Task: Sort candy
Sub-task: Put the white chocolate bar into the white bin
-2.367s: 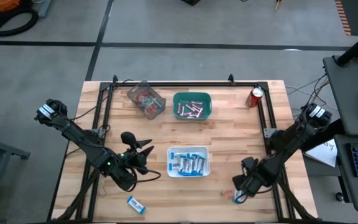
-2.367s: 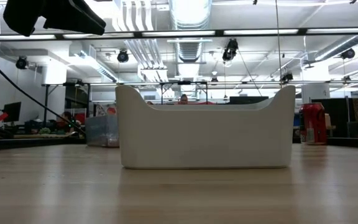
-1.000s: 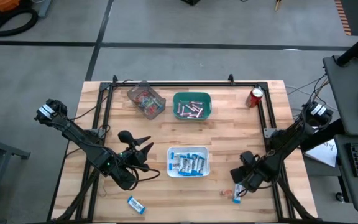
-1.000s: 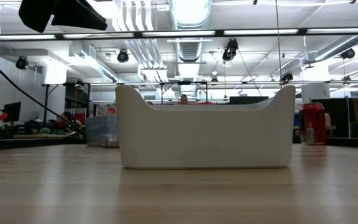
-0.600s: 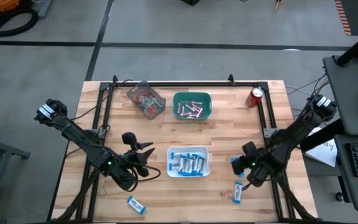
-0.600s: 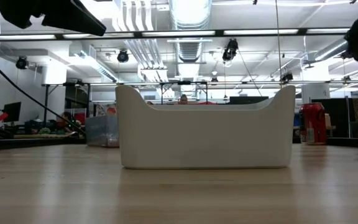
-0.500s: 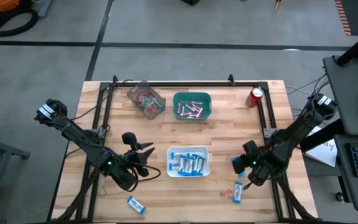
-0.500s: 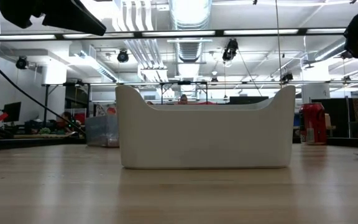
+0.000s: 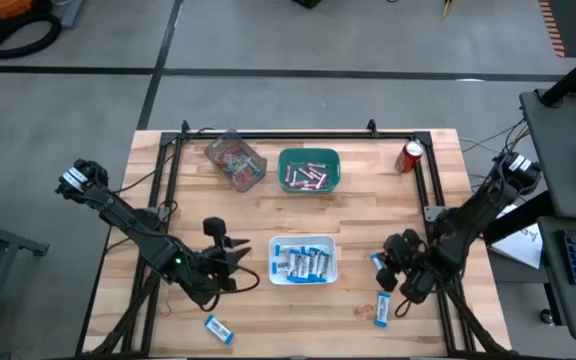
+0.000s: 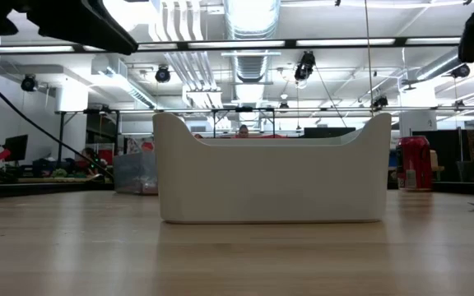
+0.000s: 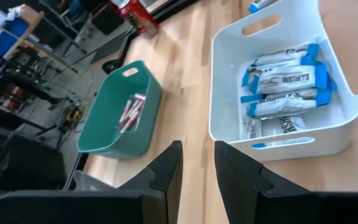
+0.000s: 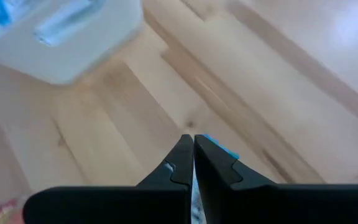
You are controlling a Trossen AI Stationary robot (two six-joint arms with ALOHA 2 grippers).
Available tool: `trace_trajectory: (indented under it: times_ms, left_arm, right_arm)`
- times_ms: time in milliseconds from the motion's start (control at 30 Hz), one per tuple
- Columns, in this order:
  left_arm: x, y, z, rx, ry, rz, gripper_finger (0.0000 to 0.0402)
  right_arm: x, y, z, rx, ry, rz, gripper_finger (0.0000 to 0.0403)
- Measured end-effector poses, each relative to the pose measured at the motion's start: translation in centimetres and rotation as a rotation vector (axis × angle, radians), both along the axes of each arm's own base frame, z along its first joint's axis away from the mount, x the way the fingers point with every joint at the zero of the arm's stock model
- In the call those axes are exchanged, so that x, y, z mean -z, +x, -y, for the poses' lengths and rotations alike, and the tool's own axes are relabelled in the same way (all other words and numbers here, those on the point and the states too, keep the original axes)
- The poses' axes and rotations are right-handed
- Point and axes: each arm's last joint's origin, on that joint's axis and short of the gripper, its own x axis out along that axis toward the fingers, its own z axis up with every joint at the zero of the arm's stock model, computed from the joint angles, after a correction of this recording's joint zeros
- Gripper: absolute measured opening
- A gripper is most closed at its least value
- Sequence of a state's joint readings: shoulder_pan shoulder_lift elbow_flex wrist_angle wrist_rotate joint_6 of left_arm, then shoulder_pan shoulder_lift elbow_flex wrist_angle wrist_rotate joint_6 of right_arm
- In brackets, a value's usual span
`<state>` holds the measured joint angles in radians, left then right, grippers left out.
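Candy is mostly sorted by kind: blue-and-white packets (image 9: 301, 262) in the white bin (image 9: 303, 241), sticks in the green bin (image 9: 309, 154). Strays remain on the tabletop (image 9: 368, 210), one packet (image 9: 219, 329) near the front edge. The right gripper (image 9: 380, 272) holds its jaws shut above a blue packet that lies on the tabletop. The left gripper (image 9: 240, 256) hovers, jaws slightly apart, empty.
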<state>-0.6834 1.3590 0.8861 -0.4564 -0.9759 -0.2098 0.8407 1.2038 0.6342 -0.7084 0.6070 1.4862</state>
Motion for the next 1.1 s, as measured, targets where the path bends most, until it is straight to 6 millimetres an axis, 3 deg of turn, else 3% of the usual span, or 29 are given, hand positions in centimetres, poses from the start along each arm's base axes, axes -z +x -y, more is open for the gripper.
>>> trace_trajectory:
  times_ms: [167, 333, 533, 833, 1100]
  left_arm:
    - [1.1, -0.3, -0.1, 0.054, -0.051, 0.017, 0.0077]
    - [1.7, -0.9, -0.6, 0.093, -0.120, 0.128, 0.0077]
    - [1.2, -1.4, -1.2, 0.125, -0.138, 0.243, 0.0077]
    - [-0.1, -0.8, -1.6, 0.158, -0.071, 0.337, 0.0077]
    - [-0.2, -0.5, -2.0, 0.139, -0.061, 0.340, 0.0077]
  right_arm:
    - [1.9, -1.1, -1.5, -0.072, -0.090, 0.083, 0.0009]
    - [4.1, -1.9, -3.2, -0.073, -0.085, 0.051, 0.0009]
    - [4.8, -1.7, -4.1, -0.034, -0.031, -0.030, 0.0017]
    - [4.2, -1.8, -4.0, -0.009, 0.000, -0.002, 0.0111]
    - [5.8, -2.0, -3.5, 0.096, -0.079, -0.033, 0.0184]
